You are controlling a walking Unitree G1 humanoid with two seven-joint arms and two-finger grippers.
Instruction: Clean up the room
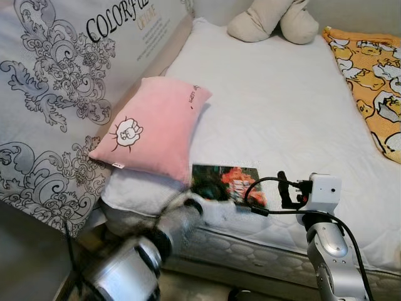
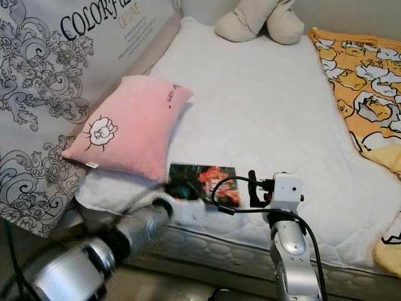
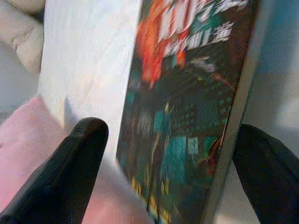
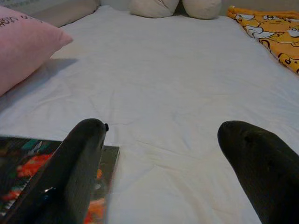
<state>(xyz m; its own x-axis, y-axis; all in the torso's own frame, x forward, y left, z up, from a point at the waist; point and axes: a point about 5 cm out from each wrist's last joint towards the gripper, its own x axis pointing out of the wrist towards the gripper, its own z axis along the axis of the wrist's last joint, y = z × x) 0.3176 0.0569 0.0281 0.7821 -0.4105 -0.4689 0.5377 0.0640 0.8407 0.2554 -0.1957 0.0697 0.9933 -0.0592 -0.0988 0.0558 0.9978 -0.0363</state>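
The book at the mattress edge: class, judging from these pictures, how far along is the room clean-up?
Done: nothing can be judged tidied yet. In hand: the left gripper has its open fingers either side of the book, which lies on the white mattress beside the pink pillow. The right gripper hovers open nearby. Left: lifting the book away; the orange blanket lies rumpled.

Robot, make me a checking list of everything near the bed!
Surface: white bed, bare in the middle.
Job's things: book flat at the near edge, beside the pink pillow.
Clutter: beige plush toy at the far end; orange cartoon blanket along the right side.
Grippers: left pincer open, straddling the book; right pincer open over bare sheet.
Cables: black cable looping by the right wrist.
Surroundings: patterned wall covering on the left.
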